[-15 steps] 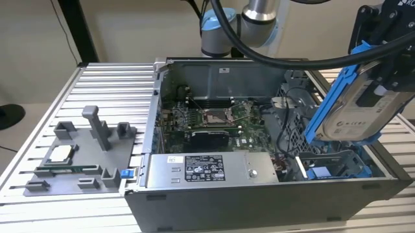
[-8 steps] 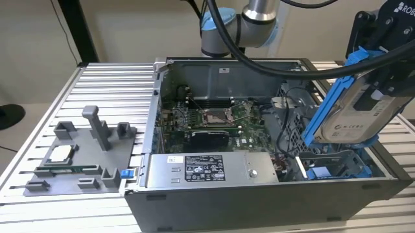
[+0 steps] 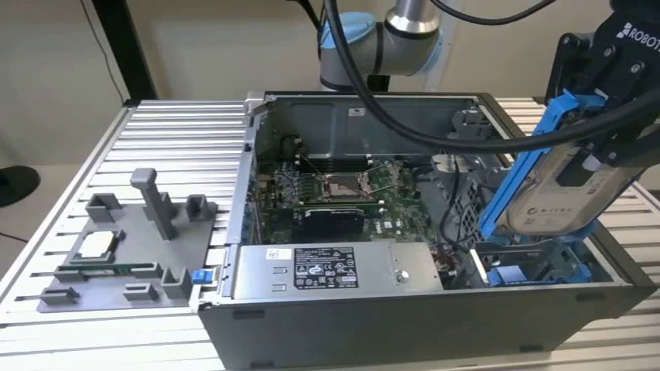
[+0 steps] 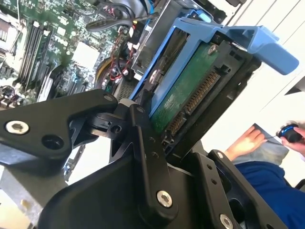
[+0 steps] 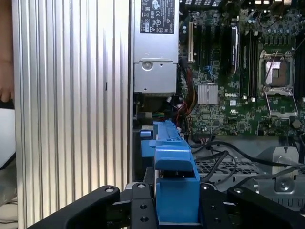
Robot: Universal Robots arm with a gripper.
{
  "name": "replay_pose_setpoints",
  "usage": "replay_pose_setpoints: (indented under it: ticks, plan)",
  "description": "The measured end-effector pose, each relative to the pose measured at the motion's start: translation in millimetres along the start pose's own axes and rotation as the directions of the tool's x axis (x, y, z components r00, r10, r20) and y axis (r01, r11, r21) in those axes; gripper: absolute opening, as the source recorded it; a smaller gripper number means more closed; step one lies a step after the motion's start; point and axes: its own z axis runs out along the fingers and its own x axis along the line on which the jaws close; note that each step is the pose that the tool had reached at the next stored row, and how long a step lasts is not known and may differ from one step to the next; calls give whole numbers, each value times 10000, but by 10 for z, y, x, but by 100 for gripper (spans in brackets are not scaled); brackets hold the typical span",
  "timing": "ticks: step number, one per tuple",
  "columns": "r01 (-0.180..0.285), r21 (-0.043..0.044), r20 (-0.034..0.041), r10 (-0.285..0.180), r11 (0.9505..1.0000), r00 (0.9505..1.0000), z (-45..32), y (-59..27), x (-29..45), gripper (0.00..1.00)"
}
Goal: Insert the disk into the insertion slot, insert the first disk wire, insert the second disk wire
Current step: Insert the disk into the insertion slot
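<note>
One black end effector [image 3: 616, 154] is clenched on the disk [image 3: 552, 205], holding it aloft over the insertion slot [image 3: 536, 267] at the open computer case's [image 3: 413, 325] four o'clock corner in the exterior view. The disk's long axis runs steeply from one o'clock to seven. It is flat silver-grey metal with a white label, framed by a bright blue plastic carrier [image 5: 176, 191].

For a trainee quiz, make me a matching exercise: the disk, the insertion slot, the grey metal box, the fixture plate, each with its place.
1 disk
2 insertion slot
3 grey metal box
4 fixture plate

A on the table, outside the case
B tilted in the claw
C in the case, below the disk
D against the case's near wall

Pairs: 1-B, 2-C, 3-D, 4-A
</note>
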Motion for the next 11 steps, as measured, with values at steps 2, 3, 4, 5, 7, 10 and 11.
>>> replay_pose_setpoints:
  ticks: [2, 3, 4, 5, 7, 10, 11]
  plan:
    - [0, 0, 4, 0, 10000, 10000, 21, -18, 0, 0]
    - [0, 0, 4, 0, 10000, 10000, 29, -30, 0, 0]
    - [0, 0, 2, 0, 10000, 10000, 36, -43, 0, 0]
    - [0, 0, 3, 0, 10000, 10000, 42, -57, -1, 0]
    - [0, 0, 2, 0, 10000, 10000, 51, -79, -1, 0]
    - [0, 0, 1, 0, 10000, 10000, 63, -99, -1, 0]
    - [0, 0, 0, 0, 10000, 10000, 65, -101, -1, 0]
